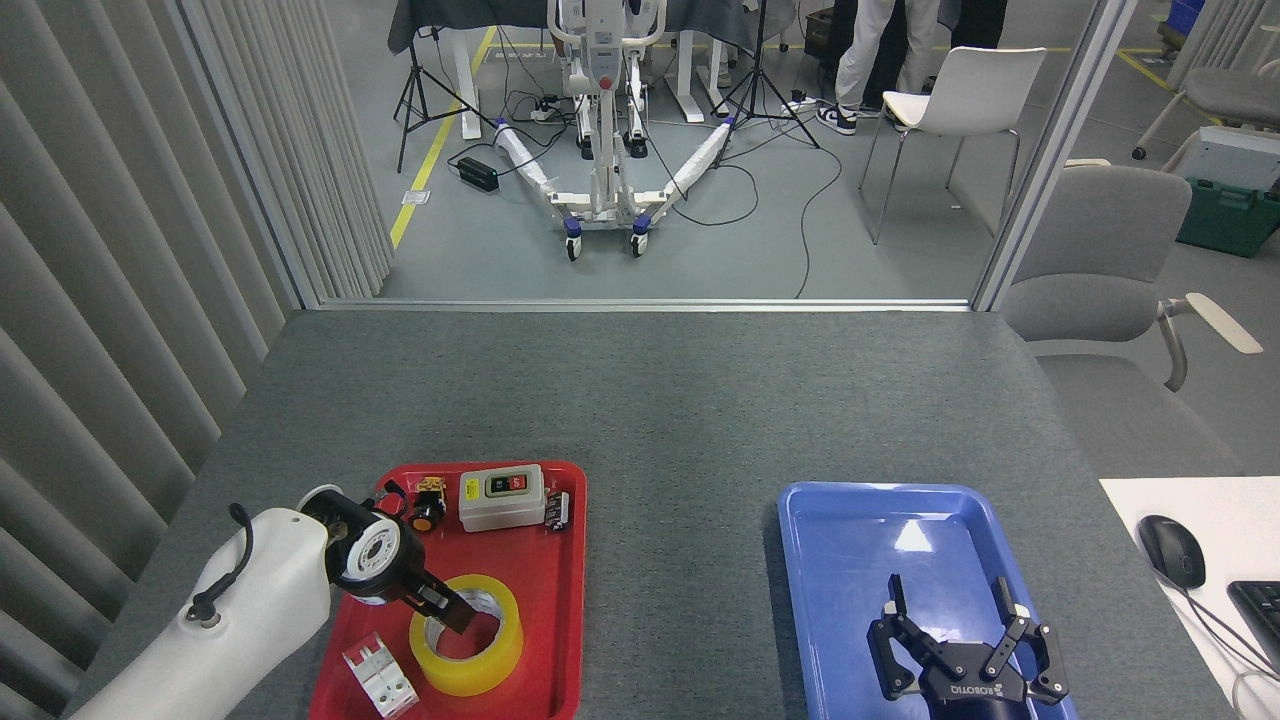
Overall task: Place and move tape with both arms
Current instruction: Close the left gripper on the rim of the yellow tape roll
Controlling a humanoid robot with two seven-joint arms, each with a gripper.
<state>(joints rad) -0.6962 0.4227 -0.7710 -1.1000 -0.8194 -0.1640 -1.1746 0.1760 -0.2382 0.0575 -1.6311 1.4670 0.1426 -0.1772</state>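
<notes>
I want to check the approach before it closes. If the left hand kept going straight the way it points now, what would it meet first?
Most likely the tape: the left hand points down into the roll's open core, so the core's inner wall or the red tray floor comes first. Depth is unclear.

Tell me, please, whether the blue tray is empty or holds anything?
Empty: the blue tray shows only bare glossy floor. The right tool hovers over its near end, fingers spread, holding nothing.

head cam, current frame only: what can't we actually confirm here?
- Left black gripper: its tip is inside the yellow translucent tape roll; whether it grips is hidden by its own body.
- Labels on the grey switch box in the red plastic tray: too small.
- Right black gripper over the blue plastic tray: wrist cut by bottom edge.
</notes>
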